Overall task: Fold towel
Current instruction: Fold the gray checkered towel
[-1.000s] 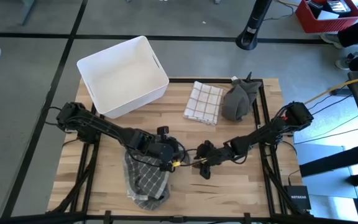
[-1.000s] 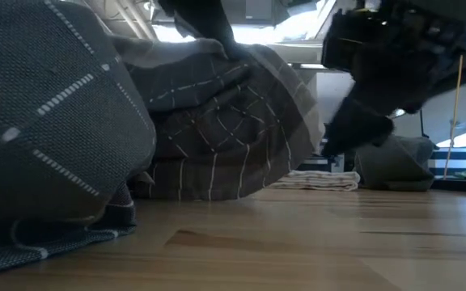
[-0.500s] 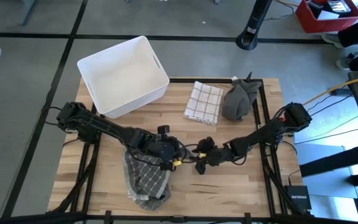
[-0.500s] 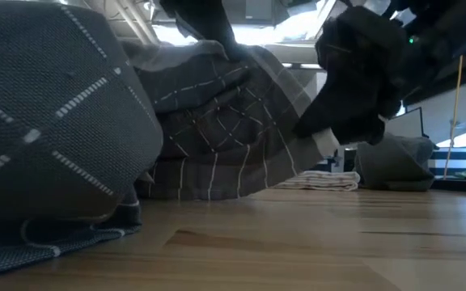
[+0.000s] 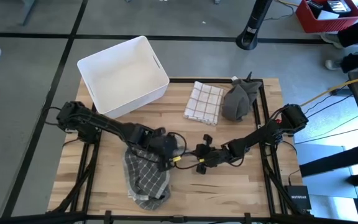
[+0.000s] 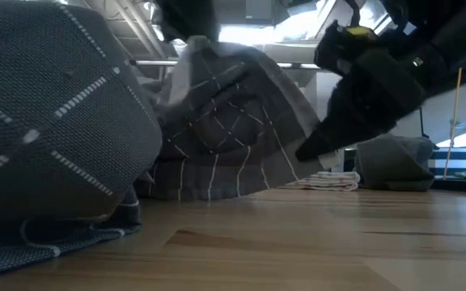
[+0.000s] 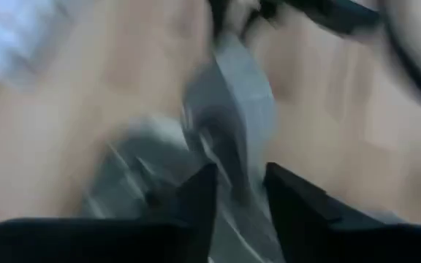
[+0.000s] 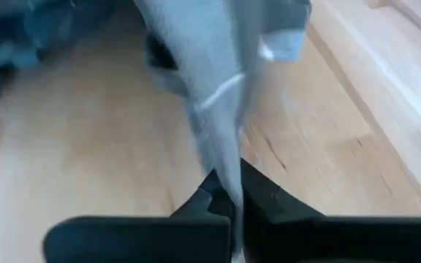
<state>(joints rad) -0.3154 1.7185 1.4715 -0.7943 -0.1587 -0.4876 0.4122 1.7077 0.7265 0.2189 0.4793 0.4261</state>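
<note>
At the back-left corner of the wooden table, overhanging its edge, stands a white bin. Forward of it, near the table's front, lies the dark grey checked towel in a crumpled heap, one part of it drawn up off the wood toward the middle. The left gripper sits at the upper right edge of that heap; its wrist view shows the two dark fingers standing apart, with a fold of the towel rising just ahead of them and running down into the gap, not pinched. Just to its right, the right gripper meets the same lifted corner from the other side; its wrist view shows its fingers pressed together on a thin strip of the towel, clamped tight. From table height, the raised cloth hangs like a tent between the two arms. Farther back, right of the bin, lies a folded white checked cloth, and just beside it a bunched dark grey cloth.
</note>
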